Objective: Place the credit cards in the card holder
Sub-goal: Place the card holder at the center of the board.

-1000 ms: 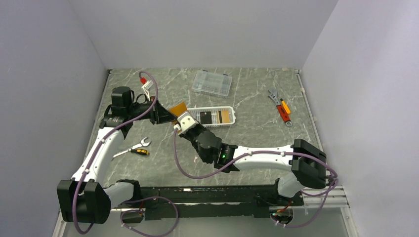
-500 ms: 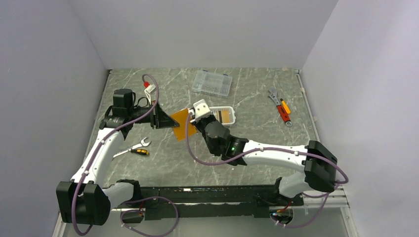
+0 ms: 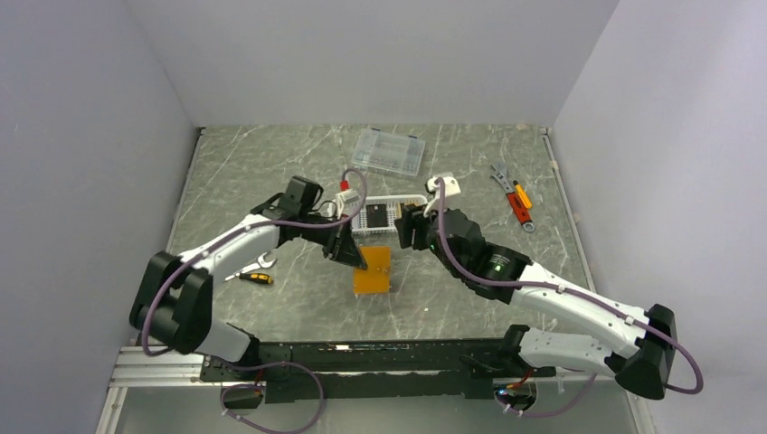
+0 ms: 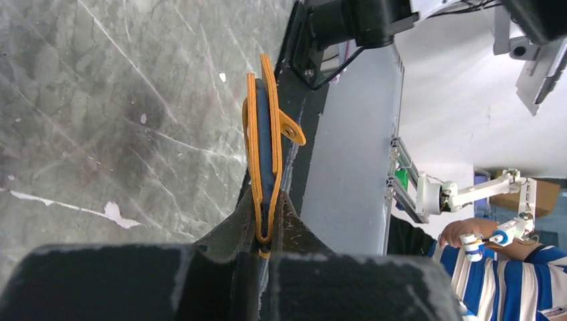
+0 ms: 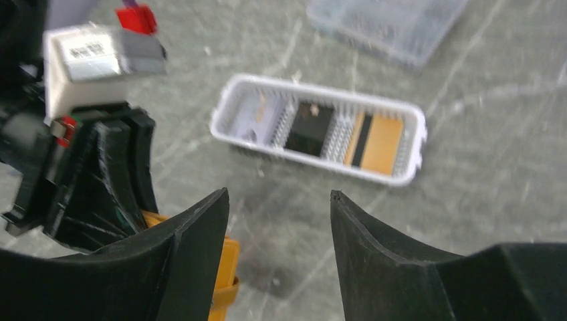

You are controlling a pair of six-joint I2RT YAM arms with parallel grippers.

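Note:
My left gripper (image 3: 349, 250) is shut on the fold of the orange card holder (image 3: 373, 269), holding it edge-down over the middle of the table. The left wrist view shows the card holder (image 4: 253, 120) edge-on, a blue layer between its leaves, pinched in the left gripper (image 4: 267, 200). My right gripper (image 3: 404, 228) stands open and empty just right of the holder, in front of the white basket (image 3: 380, 198). In the right wrist view, past the right gripper (image 5: 279, 194), the basket (image 5: 416, 147) holds grey-white (image 5: 257, 114), black (image 5: 311, 127) and gold-brown (image 5: 378, 140) credit cards.
A clear compartment box (image 3: 389, 151) sits at the back. An orange-handled wrench (image 3: 513, 203) lies at the right, and a bare metal wrench and a yellow-and-black-handled screwdriver (image 3: 249, 272) at the left. The two arms are close together at mid-table.
The left gripper carried the card holder from the back left to mid-table. The right gripper let go near the holder, opened, and swung right toward the basket.

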